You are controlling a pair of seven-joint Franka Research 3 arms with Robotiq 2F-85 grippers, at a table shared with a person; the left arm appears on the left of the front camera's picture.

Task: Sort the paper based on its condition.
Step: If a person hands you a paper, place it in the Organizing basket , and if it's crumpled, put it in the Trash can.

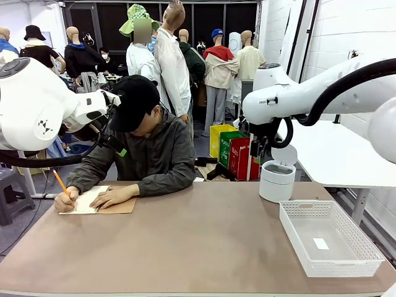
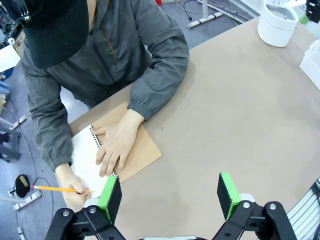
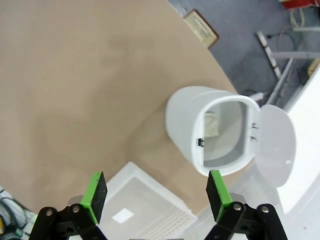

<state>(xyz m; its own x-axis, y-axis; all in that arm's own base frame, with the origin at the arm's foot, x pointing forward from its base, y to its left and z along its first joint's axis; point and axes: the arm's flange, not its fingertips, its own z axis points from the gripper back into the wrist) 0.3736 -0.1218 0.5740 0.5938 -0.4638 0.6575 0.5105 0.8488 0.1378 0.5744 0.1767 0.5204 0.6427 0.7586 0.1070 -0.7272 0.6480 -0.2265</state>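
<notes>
Both the left pincer (image 2: 169, 190) and the right pincer (image 3: 156, 190) stand open, empty. We find the thin white paper sheet (image 2: 85, 157) under the person's hand (image 2: 116, 145), on the brown-backed spiral notepad (image 2: 145, 152) (far left of the tan surface (image 1: 204, 247)). Sorting, we judge, has begun.

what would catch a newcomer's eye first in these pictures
A person in a black cap bends over the table's far left corner, writing with a pencil in a spiral notepad. On the right stand a white bin with its lid open and, nearer, a white mesh basket. The left gripper and the right gripper hang open above the table.
</notes>
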